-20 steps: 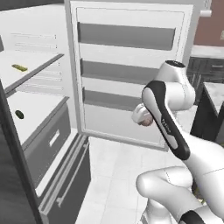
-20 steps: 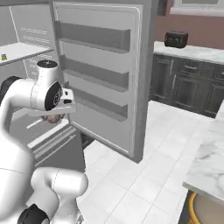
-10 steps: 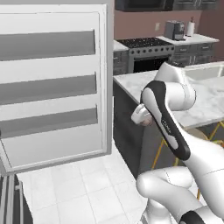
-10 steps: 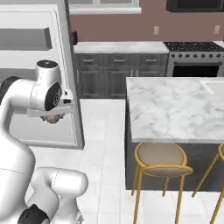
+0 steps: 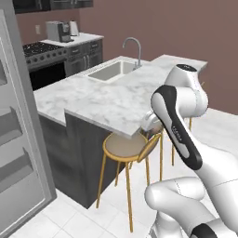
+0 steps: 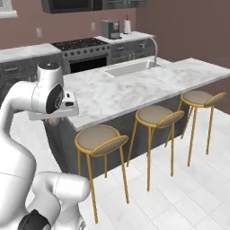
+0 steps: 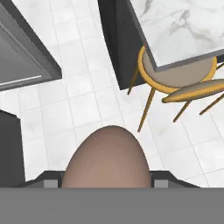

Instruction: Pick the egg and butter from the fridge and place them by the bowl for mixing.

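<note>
Two fingers clamp the egg partway closed, above tiled floor beside a stool

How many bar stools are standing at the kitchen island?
3. They stand in a row along the island's near side: the first stool at the corner nearest the robot, the second stool in the middle, the third stool at the far end. No more are visible.

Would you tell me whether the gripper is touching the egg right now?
Touching. In the hand view the egg sits between the gripper fingertips, its sides meeting them with no gap.
</note>
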Tool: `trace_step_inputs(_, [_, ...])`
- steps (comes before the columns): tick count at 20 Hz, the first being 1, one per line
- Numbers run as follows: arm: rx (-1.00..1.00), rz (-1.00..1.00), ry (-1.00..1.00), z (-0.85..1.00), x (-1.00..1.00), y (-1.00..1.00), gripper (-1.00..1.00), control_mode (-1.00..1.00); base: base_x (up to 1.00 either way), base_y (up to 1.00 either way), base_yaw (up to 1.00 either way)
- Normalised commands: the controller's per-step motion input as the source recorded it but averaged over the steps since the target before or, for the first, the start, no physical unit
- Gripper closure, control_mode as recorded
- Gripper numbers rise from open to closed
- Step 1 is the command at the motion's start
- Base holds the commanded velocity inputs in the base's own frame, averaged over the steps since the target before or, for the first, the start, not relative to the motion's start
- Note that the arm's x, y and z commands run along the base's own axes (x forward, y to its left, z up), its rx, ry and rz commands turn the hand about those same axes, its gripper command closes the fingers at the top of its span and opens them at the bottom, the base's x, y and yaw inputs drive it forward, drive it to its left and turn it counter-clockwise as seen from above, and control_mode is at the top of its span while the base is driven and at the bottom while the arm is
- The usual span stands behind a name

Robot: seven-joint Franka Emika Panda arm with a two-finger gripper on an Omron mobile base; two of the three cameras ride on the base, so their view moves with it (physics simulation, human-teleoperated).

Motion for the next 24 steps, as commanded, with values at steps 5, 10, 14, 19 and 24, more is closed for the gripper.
trace_step_inputs(5, [0.0,0.0,0.0,0.0,0.0,0.0,1.0,1.0,0.08,-0.21,-0.7])
trace_step_inputs(10, [0.0,0.0,0.0,0.0,0.0,0.0,1.0,1.0,0.43,-0.2,-0.4])
trace_step_inputs(14, [0.0,0.0,0.0,0.0,0.0,0.0,1.0,1.0,0.61,-0.12,-0.26])
trace_step_inputs(19, [0.0,0.0,0.0,0.0,0.0,0.0,1.0,1.0,0.69,-0.17,-0.14])
trace_step_inputs(24, [0.0,0.0,0.0,0.0,0.0,0.0,1.0,1.0,0.64,-0.28,-0.1])
